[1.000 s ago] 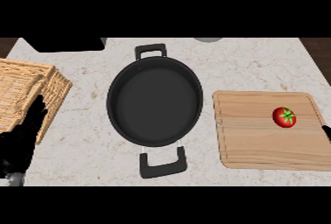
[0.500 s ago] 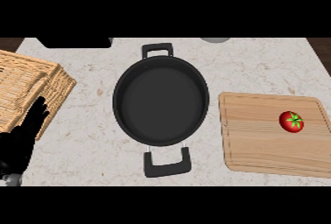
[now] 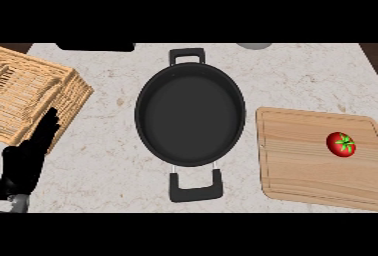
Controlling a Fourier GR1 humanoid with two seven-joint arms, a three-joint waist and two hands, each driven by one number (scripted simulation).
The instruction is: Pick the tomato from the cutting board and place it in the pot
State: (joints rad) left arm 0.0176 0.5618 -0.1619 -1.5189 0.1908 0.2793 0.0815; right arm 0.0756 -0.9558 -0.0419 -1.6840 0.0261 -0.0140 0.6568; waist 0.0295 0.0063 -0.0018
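The tomato (image 3: 340, 144) is lying on the cutting board (image 3: 303, 165), toward its right edge, and the board is sitting just right of the black pot (image 3: 190, 118), not touching it. Left of the pot, the left hand (image 3: 28, 159) is resting with its fingers straight, beside the wicker basket (image 3: 33, 95); the right hand is showing nowhere.

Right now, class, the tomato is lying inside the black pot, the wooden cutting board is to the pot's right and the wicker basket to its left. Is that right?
Not quite. The head view shows the tomato lying on the wooden cutting board, not inside the black pot, which holds nothing. The rest stands: the board is to the pot's right and the wicker basket to its left.
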